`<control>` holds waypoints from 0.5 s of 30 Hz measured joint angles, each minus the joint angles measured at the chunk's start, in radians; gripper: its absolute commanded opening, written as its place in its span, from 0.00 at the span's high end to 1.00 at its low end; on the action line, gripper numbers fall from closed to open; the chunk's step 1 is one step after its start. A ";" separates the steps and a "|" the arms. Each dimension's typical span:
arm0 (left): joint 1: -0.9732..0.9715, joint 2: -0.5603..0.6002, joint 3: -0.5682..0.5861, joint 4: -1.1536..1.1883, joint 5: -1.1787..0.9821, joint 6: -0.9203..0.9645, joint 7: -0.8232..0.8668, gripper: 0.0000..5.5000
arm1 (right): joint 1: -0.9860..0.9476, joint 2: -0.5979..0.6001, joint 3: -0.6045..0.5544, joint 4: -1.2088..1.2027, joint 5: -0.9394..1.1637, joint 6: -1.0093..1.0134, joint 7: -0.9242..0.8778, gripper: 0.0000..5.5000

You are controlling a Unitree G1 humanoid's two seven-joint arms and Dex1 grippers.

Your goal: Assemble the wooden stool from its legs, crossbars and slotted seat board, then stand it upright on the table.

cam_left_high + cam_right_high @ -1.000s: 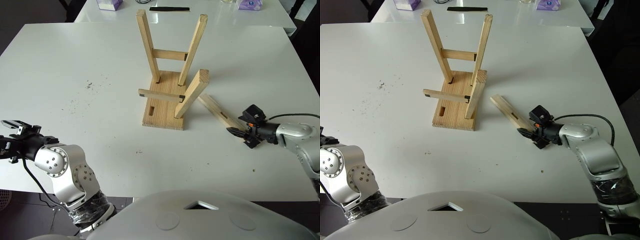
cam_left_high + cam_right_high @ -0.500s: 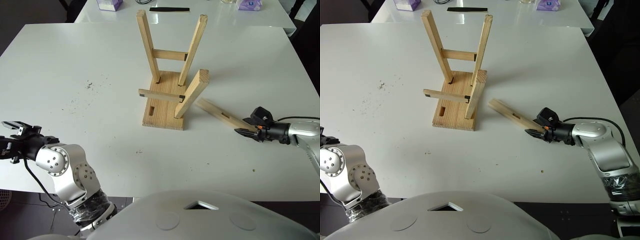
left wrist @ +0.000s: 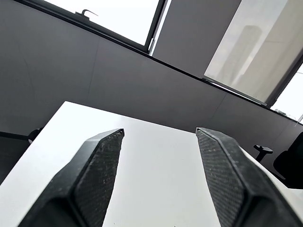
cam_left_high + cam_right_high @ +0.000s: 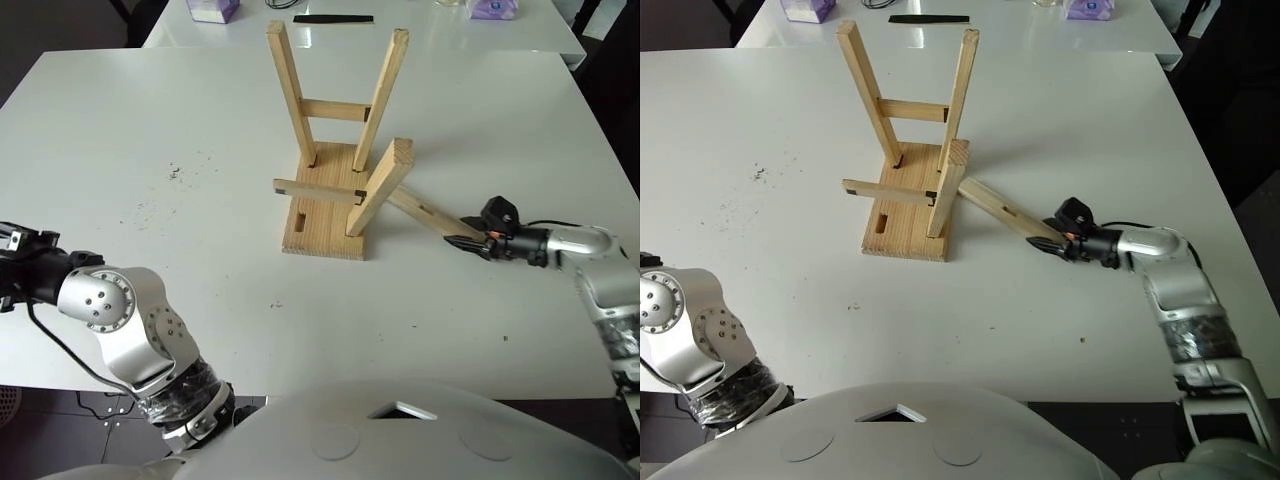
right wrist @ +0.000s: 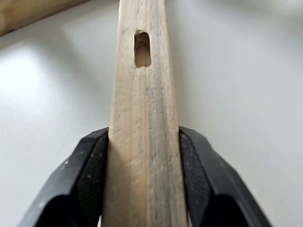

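So the big white table [image 4: 150, 120] has the half-built stool sitting upside down near the middle, resting flat on its slotted seat board [image 4: 318, 225]. Two back legs [image 4: 291, 95] stick up out of the board with a crossbar [image 4: 335, 110] between them. A third leg [image 4: 380, 187] at the front right leans away, with a second crossbar [image 4: 315, 190] poking out of it toward the robot's left. I can't tell if that bar's free end is seated in anything.

The loose leg [image 4: 425, 213] is to the right of the stool, lying low over the table. Its long axis runs diagonally from the right gripper [image 4: 470, 243] up and left toward the board. Its far end goes behind the leaning leg, so no idea whether it touches the board or a slot. Also hard to say if it rests on the table or is lifted a bit.

In the right wrist view both fingers [image 5: 90, 175] are clamped on the leg's sides, and its mortise hole [image 5: 141, 48] faces the camera.

The left gripper [image 3: 161, 135] is above the left part of the table, fingers about half open with nothing between them.

A few dark specks [image 4: 175, 172] dot the left half of the table.
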 measured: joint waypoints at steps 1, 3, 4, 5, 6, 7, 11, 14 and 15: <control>0.015 -0.001 0.007 -0.001 -0.002 0.011 -0.007 0.48 | -0.025 0.029 0.006 0.020 -0.002 -0.001 -0.012 0.63; 0.050 0.001 0.043 -0.003 -0.013 0.033 -0.036 0.48 | -0.096 0.136 0.017 0.083 -0.004 -0.004 -0.044 0.63; 0.055 0.008 0.062 -0.003 -0.020 0.044 -0.043 0.48 | -0.123 0.180 0.021 0.104 -0.003 -0.004 -0.059 0.63; 0.054 0.020 0.080 -0.003 -0.023 0.050 -0.053 0.48 | -0.146 0.219 0.021 0.123 -0.002 -0.004 -0.073 0.63; 0.048 0.036 0.096 -0.001 -0.023 0.055 -0.057 0.48 | -0.167 0.256 0.019 0.136 0.001 -0.004 -0.087 0.63; 0.041 0.045 0.107 0.003 -0.023 0.058 -0.059 0.48 | -0.182 0.280 0.014 0.146 0.006 -0.003 -0.096 0.63; -0.057 0.085 0.122 0.064 -0.022 0.054 -0.067 0.48 | -0.264 0.396 0.002 0.183 0.018 -0.003 -0.133 0.63; -0.099 0.087 0.120 0.103 -0.017 0.043 -0.075 0.48 | -0.285 0.417 -0.003 0.202 0.019 -0.004 -0.131 0.63; -0.107 0.089 0.119 0.112 -0.015 0.040 -0.076 0.48 | -0.288 0.422 -0.007 0.209 0.019 -0.004 -0.128 0.63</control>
